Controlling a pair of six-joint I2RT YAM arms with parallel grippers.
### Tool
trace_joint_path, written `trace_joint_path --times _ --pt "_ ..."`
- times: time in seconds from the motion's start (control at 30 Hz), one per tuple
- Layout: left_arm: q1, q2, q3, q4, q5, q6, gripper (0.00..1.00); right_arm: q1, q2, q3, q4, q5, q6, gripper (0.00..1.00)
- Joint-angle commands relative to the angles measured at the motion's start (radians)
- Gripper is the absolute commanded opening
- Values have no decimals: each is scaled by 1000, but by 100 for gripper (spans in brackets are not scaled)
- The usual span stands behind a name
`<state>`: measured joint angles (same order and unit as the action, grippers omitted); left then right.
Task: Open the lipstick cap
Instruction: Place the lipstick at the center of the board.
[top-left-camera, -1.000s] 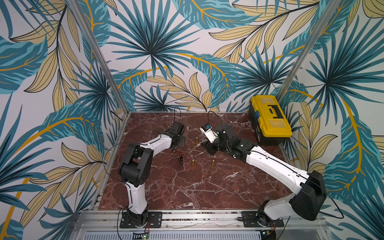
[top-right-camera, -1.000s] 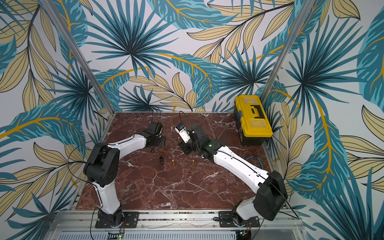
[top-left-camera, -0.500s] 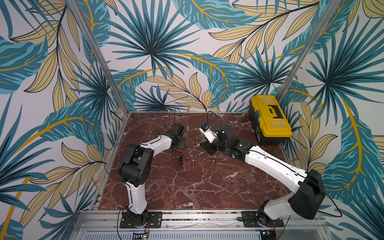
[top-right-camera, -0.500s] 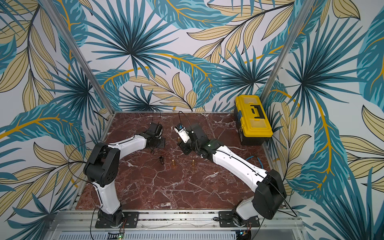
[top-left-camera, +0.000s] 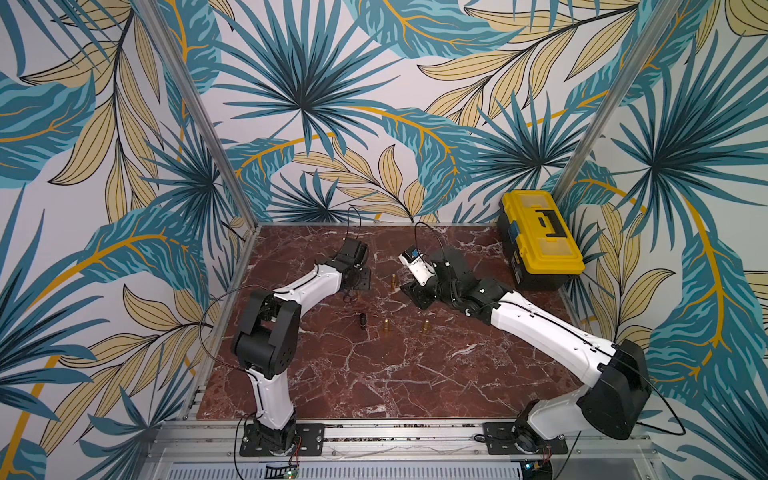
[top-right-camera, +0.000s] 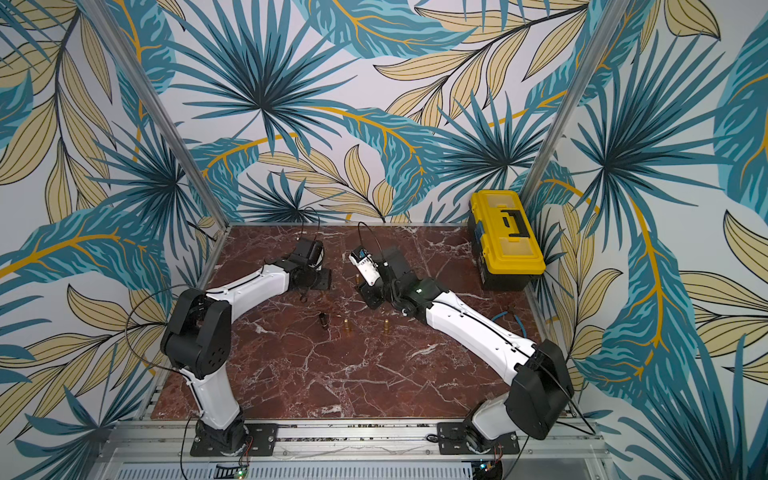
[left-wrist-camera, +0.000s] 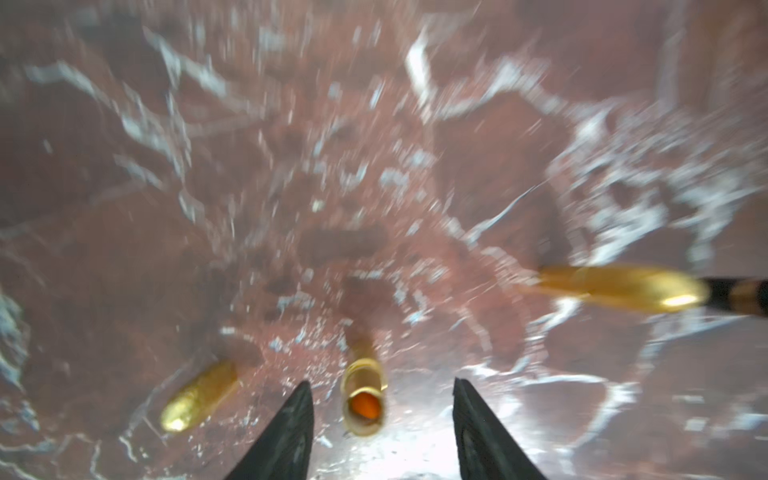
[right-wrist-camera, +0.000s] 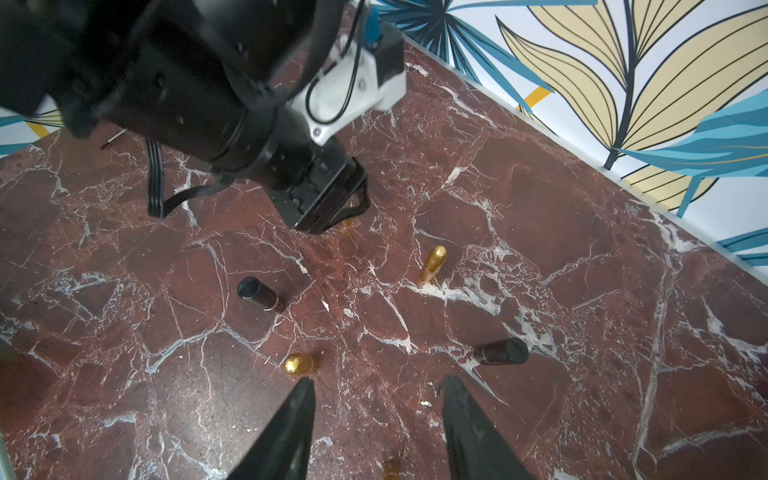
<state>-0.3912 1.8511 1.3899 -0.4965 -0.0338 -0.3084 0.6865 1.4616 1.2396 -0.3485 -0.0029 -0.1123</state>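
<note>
So the left tool hangs open over the red-brown marble counter. A small gold lipstick tube stands between its fingers with a gap on each side, so nothing's gripped. The top of the tube is open and you can see the orange-red stick inside. A gold bullet-shaped cap sits just beside it. That view is pretty blurry tbh. The right tool is spread open too with nothing in it, near two black cylindrical tubes.

Right tool (jaws apart) above marble table
</note>
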Motion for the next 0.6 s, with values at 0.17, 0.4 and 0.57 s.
trace_joint_path --times 0.17,0.4,0.57 --pt "-41 57 341 -213 153 -39 56 -80 -83 -30 -25 4 34 51" --pt "-121 248 570 -354 96 1 61 -154 -156 -68 -32 -11 46 51" --pt "-130 349 667 -402 58 0 62 -194 -185 -95 -43 -15 63 51"
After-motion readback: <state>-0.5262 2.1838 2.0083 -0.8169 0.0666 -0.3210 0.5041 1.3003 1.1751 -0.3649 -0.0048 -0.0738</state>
